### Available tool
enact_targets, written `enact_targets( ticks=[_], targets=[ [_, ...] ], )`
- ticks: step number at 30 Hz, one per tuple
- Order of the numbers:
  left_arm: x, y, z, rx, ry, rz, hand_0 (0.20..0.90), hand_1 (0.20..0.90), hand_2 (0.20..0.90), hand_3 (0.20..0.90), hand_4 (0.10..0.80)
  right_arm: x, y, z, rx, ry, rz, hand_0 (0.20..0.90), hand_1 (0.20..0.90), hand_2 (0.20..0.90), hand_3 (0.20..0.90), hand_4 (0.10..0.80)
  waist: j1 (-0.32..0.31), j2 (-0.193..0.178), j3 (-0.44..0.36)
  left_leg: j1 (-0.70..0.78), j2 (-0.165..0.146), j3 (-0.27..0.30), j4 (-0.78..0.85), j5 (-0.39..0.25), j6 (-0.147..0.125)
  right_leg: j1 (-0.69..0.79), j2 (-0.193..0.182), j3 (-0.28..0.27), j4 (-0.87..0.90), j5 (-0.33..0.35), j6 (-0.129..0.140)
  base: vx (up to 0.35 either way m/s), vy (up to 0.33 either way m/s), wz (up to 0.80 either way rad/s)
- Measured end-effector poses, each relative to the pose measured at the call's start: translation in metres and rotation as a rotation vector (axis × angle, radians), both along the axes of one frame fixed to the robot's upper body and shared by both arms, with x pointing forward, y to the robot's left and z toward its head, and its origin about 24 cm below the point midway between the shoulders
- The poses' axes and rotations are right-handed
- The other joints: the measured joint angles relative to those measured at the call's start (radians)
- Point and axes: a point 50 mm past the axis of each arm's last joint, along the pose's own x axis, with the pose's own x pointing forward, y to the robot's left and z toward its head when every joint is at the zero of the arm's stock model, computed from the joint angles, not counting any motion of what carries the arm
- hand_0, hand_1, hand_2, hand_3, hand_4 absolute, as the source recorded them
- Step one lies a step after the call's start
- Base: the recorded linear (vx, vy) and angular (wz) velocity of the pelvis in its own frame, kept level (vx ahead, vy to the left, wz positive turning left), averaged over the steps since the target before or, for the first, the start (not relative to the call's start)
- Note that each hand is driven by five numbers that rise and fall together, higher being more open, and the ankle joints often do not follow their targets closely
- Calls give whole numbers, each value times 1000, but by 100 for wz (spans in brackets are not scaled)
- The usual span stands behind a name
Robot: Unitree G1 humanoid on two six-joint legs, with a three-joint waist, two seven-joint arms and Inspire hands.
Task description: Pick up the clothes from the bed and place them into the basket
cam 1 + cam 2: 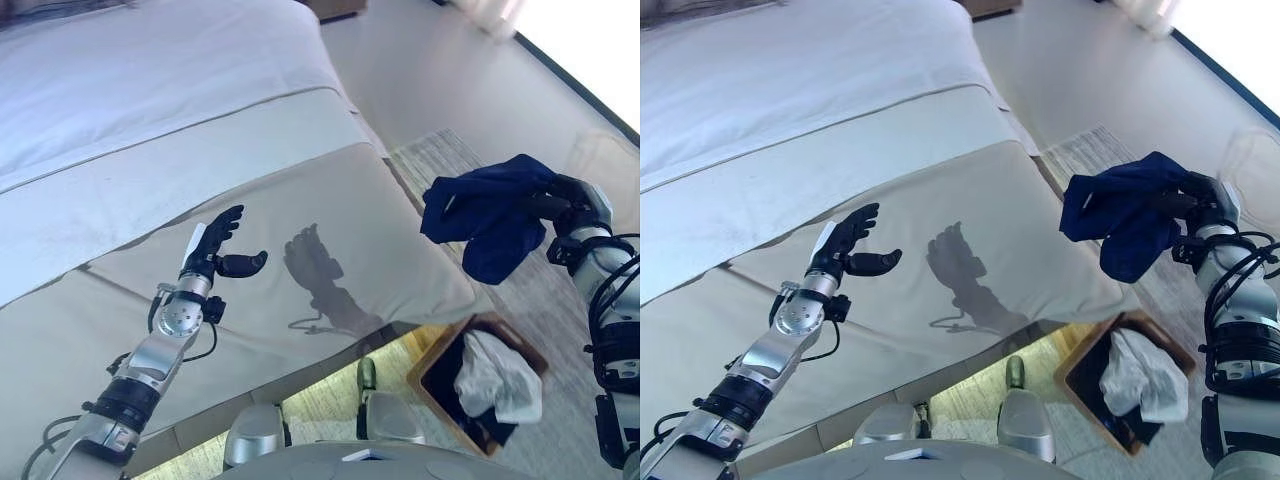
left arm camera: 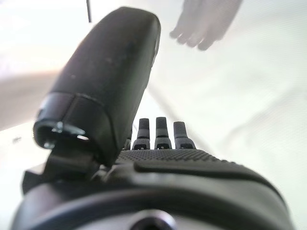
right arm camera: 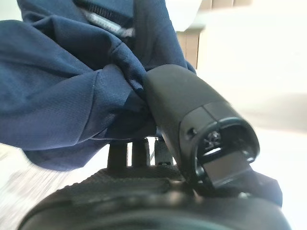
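Note:
My right hand (image 1: 568, 200) is shut on a dark blue garment (image 1: 487, 214) and holds it in the air past the bed's right edge, above and a little beyond the basket (image 1: 437, 362). The right wrist view shows the thumb (image 3: 182, 115) pinching the blue cloth (image 3: 67, 91). The wooden basket stands on the floor by the bed's corner and holds a white garment (image 1: 497, 377) over something dark. My left hand (image 1: 218, 245) is open and empty, hovering over the beige bed cover (image 1: 330, 200).
The bed has a white duvet (image 1: 150, 70) at the far side. A grey rug (image 1: 450, 160) lies on the floor right of the bed. A clear round object (image 1: 1252, 160) stands at the right edge.

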Motion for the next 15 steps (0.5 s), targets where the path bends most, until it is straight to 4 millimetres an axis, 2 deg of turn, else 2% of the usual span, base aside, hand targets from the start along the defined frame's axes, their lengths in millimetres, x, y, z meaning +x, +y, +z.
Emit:
enact_targets(
  ticks=[1,3,5,9,15],
  targets=[
    [-2,2,-1,-10,-1,19,900,900,900,900,800,-8,-3,-11,3,36,-14,300,300,300,200,100,6,-8,-26,-1,2,19,0,-4,-6,-12,12,-27,57,-48,-34,-31,-182,-54],
    [-6,8,-4,-14,6,52,900,900,900,900,800,-16,-5,-21,4,65,-25,300,300,300,200,100,10,-40,-65,4,-28,37,0,-12,-25,2,10,-12,10,-74,-33,12,-139,-49],
    [-7,5,-9,-34,11,77,900,900,900,900,800,-18,-7,-22,-4,57,-41,300,300,300,200,100,-7,-31,-77,3,-39,41,-1,-11,-26,38,16,8,-75,-45,-30,4,-116,-32],
    [-7,-11,-16,-95,22,52,900,900,900,900,800,-35,-12,-41,-5,124,-76,300,300,300,200,100,-38,-22,-85,9,-36,34,-1,-11,-24,35,35,44,-95,-33,-30,-43,-81,-28],
    [-8,-19,-21,-98,46,8,900,900,900,900,800,-51,-18,-60,11,203,-127,300,300,300,200,100,-102,-8,-99,14,-32,63,-1,-13,-24,23,45,81,-95,-33,-30,-23,-74,-18]
  ],
)
